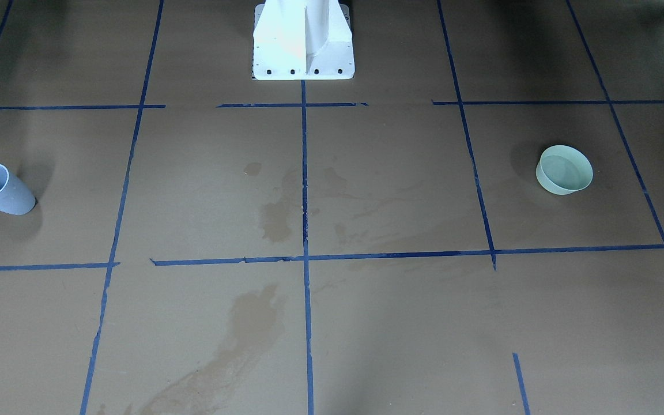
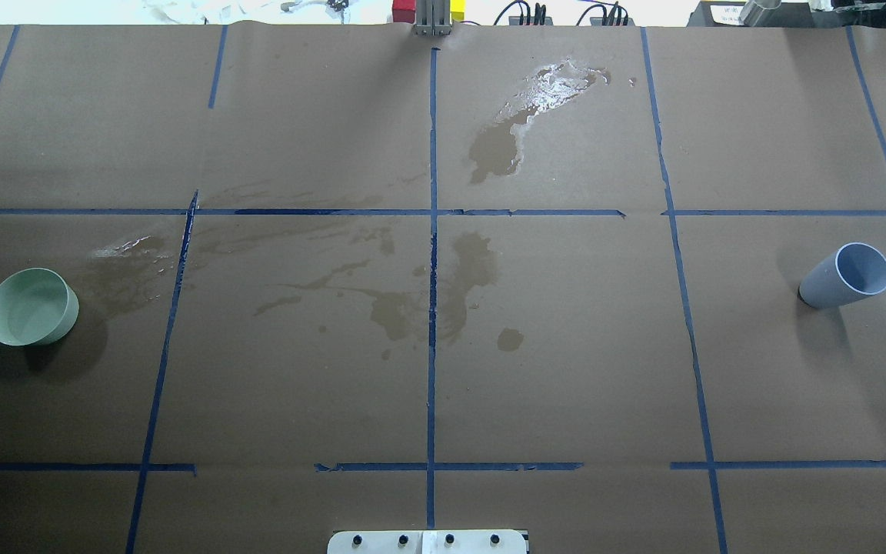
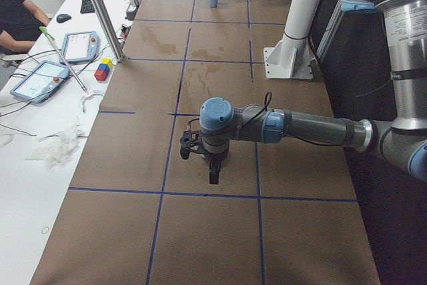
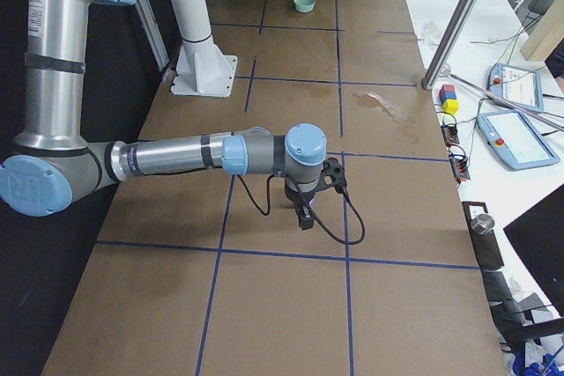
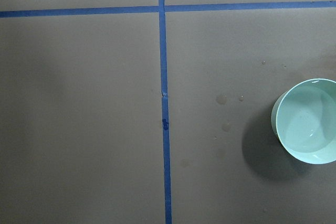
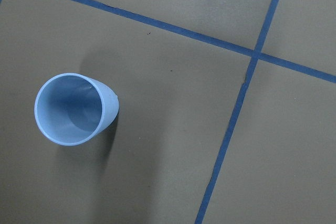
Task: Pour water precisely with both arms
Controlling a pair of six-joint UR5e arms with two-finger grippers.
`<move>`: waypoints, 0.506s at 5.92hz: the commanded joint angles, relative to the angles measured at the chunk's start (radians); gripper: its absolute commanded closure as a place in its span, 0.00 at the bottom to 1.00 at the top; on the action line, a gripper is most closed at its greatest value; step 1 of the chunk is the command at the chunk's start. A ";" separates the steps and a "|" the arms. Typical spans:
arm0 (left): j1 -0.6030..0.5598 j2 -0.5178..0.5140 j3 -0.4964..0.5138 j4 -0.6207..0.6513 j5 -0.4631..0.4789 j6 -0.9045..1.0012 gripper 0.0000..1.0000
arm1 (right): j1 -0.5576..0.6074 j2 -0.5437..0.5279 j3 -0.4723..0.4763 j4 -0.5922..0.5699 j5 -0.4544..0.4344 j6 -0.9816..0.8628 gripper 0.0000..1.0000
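Note:
A pale green bowl (image 2: 31, 306) stands on the table's left side in the overhead view, and shows at the right edge of the left wrist view (image 5: 307, 121). A blue-grey cup (image 2: 847, 275) stands upright at the right, and shows from above in the right wrist view (image 6: 73, 109). Water lies as a glossy puddle (image 2: 554, 83) on the paper at the far middle. The left gripper (image 3: 213, 175) and the right gripper (image 4: 304, 216) each hang pointing down above the paper. Both show only in the side views, so I cannot tell whether they are open or shut.
Brown paper with a blue tape grid (image 2: 431, 308) covers the table, marked by darker damp stains (image 2: 412, 308). The white pedestal (image 1: 303, 43) stands at the robot's edge. Tablets (image 3: 43, 78), coloured blocks (image 3: 103, 69), a metal post (image 3: 100, 11) and a seated person (image 3: 17, 15) are on the operators' side.

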 commanded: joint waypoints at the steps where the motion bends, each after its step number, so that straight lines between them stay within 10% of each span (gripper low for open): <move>1: -0.001 0.009 -0.002 -0.018 0.008 0.011 0.00 | -0.018 0.002 0.001 -0.004 -0.031 0.036 0.00; 3: 0.000 0.035 -0.035 -0.012 0.011 0.003 0.00 | -0.020 -0.004 0.004 -0.005 -0.030 0.036 0.00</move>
